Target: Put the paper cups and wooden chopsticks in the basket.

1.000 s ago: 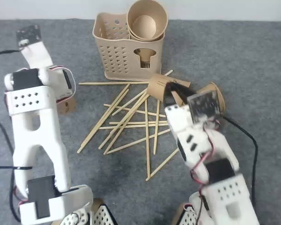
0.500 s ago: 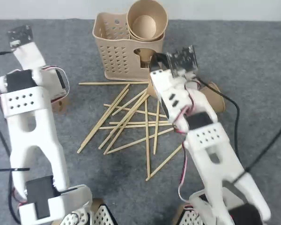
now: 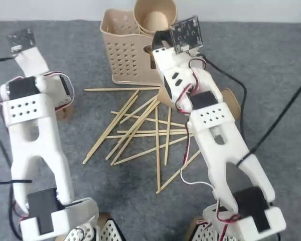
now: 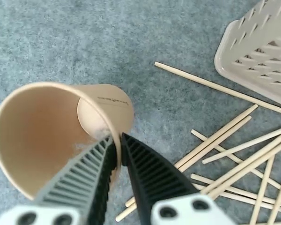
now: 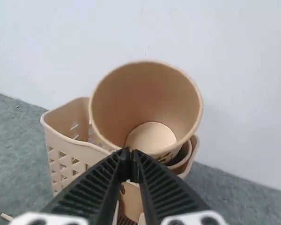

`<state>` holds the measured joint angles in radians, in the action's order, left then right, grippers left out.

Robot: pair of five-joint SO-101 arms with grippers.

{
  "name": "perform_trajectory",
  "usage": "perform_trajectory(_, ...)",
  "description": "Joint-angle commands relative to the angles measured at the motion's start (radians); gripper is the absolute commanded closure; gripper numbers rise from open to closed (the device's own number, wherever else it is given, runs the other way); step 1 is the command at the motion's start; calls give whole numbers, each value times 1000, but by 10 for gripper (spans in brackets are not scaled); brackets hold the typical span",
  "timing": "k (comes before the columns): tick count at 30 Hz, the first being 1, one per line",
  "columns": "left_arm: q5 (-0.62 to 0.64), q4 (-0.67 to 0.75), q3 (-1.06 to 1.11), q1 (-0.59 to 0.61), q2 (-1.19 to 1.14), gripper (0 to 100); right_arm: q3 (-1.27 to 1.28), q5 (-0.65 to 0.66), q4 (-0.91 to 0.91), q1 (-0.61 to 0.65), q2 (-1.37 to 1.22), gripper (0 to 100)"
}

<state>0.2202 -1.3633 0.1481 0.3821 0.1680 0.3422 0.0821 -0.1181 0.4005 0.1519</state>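
Observation:
A beige perforated basket (image 3: 123, 55) stands at the back with stacked paper cups (image 3: 153, 17) in its right end. My right gripper (image 3: 156, 44) is up at that end, shut, its tips (image 5: 129, 157) against the near rim of the top cup (image 5: 150, 103); I cannot tell whether they pinch the rim. At the left, my left gripper (image 4: 116, 140) is shut on the wall of a paper cup (image 4: 42, 136) held tilted above the carpet (image 3: 65, 111). Several wooden chopsticks (image 3: 140, 125) lie scattered in front of the basket.
Two more paper cups lie on the carpet beside the right arm, one (image 3: 164, 95) just under it and one (image 3: 232, 103) to its right. A black cable (image 3: 286, 115) runs along the right side. A white wall rises behind the basket (image 5: 70, 136).
The right arm swung from the cup on the carpet up to the basket's cups. The basket and its cups shifted slightly back. The left arm barely moved.

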Motion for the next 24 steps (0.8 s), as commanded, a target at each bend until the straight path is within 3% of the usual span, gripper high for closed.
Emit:
perform_trajectory(1,-5,18,-2,3,5,988,-86,12,16,-18,5,990)
perform_trajectory(12,-5,21,-1,3,5,988,-106,12,-15,-19,56,990)
perform_trajectory(19,11,28,-99,-40,5,988,-98,5,-460,-104,383,990)
perform_trajectory(24,69,-83,-297,-127,-6,988,-3,3,-684,-165,625,990)
